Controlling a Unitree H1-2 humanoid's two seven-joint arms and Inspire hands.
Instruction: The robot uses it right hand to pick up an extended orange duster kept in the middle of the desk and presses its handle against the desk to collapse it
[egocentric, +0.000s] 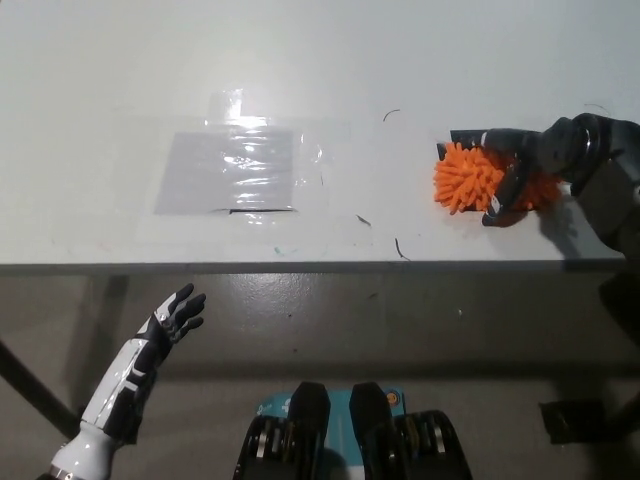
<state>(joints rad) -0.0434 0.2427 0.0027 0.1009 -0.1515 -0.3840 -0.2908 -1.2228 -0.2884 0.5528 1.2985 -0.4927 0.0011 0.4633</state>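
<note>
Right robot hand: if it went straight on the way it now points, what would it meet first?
The duster: the right robot hand already lies over its orange head, reaching leftward; depth is unclear.

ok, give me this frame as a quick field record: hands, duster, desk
right robot hand: black, on the desk's right side, fingers draped over the orange duster
grasp: fingers curl around the duster head; full closure cannot be told
orange duster: fluffy head lying on the desk, partly covered by the hand; handle not clearly visible
left robot hand: white, resting below the desk edge at lower left, fingers apart, holding nothing
desk: white top
plastic sheet: clear, taped flat left of centre
</note>
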